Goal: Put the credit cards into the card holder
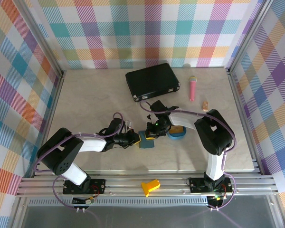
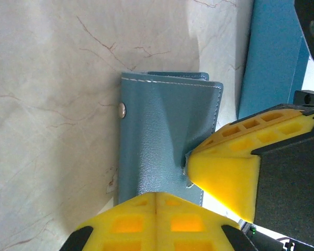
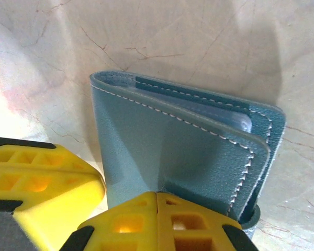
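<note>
Teal card holder [image 1: 146, 142] lies on the pale marbled bench [image 1: 92, 102], near the middle and toward the near edge, between the two claws. In the top view the left claw [image 1: 136, 138] touches its left side and the right claw [image 1: 153, 133] comes down on its far right corner.

From the right wrist the card holder [image 3: 172, 157] is partly folded. Its white-stitched cover is lifted and tilted, and pale inner pockets show in the gap beneath. The cover creases down to the tips of the right claw [image 3: 156, 201], whose yellow fingers are pressed together and nip the leather. The left claw's yellow fingers sit just beside it on the left.

From the left wrist the holder's outer face shows a small metal snap on its clasp side. The left claw [image 2: 156, 201] has its fingers closed flush against each other at the holder's near edge. They touch the leather, but I cannot tell whether any of it is caught between them.

Just right of the holder a blue oval tray [image 1: 176, 138] holds what looks like an orange credit card [image 1: 176, 128].

A large black case [image 1: 152, 80] lies at the far middle, with a pink microphone [image 1: 193, 89] to its right. A yellow block [image 1: 150, 186] rests on the near rail.
</note>
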